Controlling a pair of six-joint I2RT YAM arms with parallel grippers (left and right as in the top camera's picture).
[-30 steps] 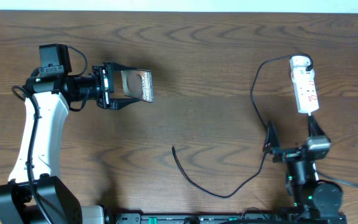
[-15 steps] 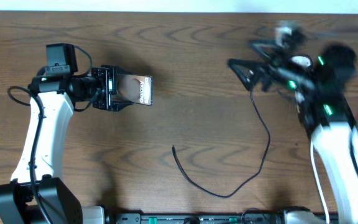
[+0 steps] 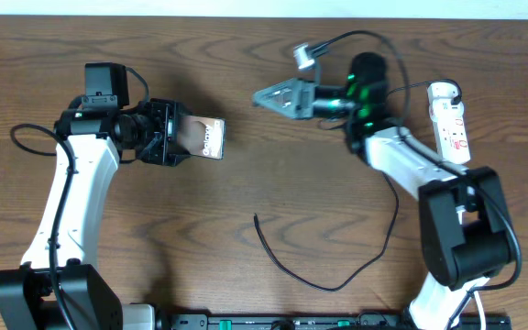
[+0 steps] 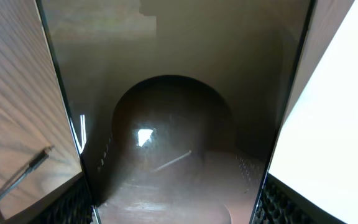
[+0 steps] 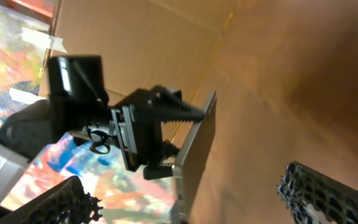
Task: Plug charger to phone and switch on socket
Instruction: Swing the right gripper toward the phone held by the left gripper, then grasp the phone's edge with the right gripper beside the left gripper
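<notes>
Your right claw [image 3: 269, 95] is now reaching in just right of the phone [image 3: 204, 137], having swung over from the socket [image 3: 450, 124] half a second ago.
From overhead, your left claw [image 3: 174, 134] is clamping the phone by its left end over the table [image 3: 246, 183]. The right claw is hanging wide open and empty, apart from the phone. The socket is lying far to the phone's right, and the charger [image 3: 337, 289] is trailing below and right of the phone. Through the left wrist camera, the phone's dark screen is filling the space between both pads, with the charger's tip showing beyond its left edge. Through the right wrist camera, your fingers [image 5: 322, 193] are standing spread with nothing between them, facing the phone edge-on in the left claw.
</notes>
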